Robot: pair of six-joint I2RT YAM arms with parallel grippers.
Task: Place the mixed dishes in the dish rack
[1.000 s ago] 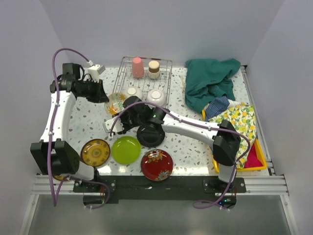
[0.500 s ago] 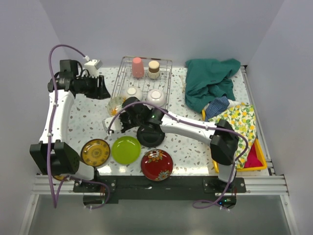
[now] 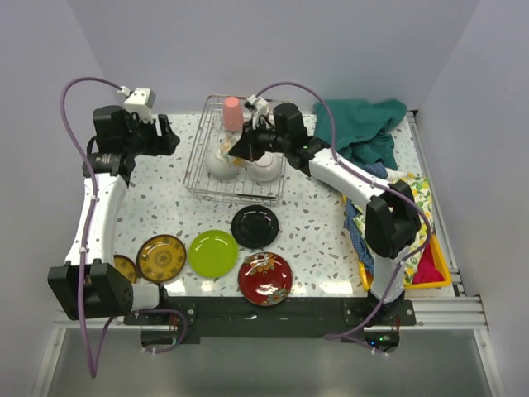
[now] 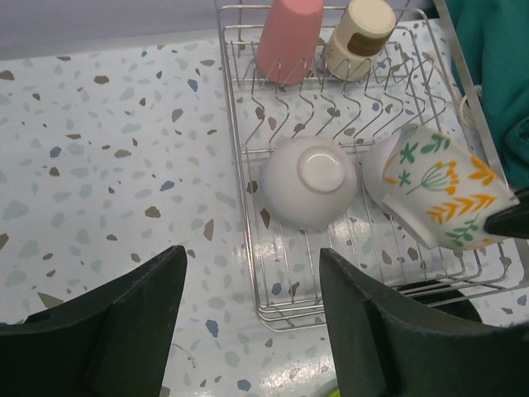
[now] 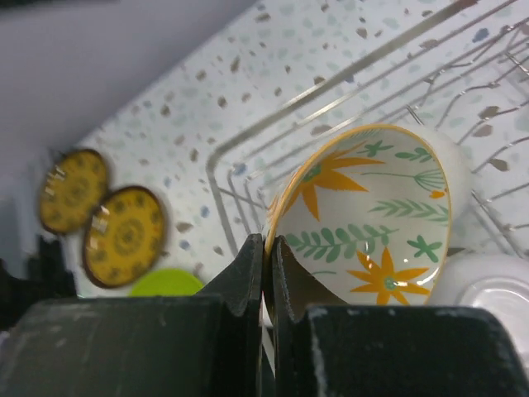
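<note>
The wire dish rack (image 3: 192, 172) stands at the back middle. In it are a salmon-pink cup (image 4: 289, 41), a beige cup (image 4: 359, 37) and two upturned white bowls (image 4: 310, 182) (image 3: 264, 165). My right gripper (image 5: 268, 244) is shut on the rim of a floral bowl (image 5: 372, 223), holding it tilted over the rack's front part (image 4: 442, 194). My left gripper (image 4: 252, 252) hangs open and holds nothing, over the table left of the rack (image 3: 165, 135). On the table in front lie a black plate (image 3: 254, 226), a lime-green plate (image 3: 213, 252), a red floral plate (image 3: 265, 279) and two brown-gold plates (image 3: 161, 257) (image 3: 124, 266).
A green cloth (image 3: 359, 136) lies bunched right of the rack, with a blue cloth (image 3: 364, 178) below it. A yellow-patterned cloth (image 3: 405, 203) drapes over a yellow tray (image 3: 430, 269) at the right edge. The right arm reaches across to the rack from the right.
The left gripper opened and drew back to the left. The right gripper shut on the floral bowl and took it from the left gripper in the air and carried it over the rack.
</note>
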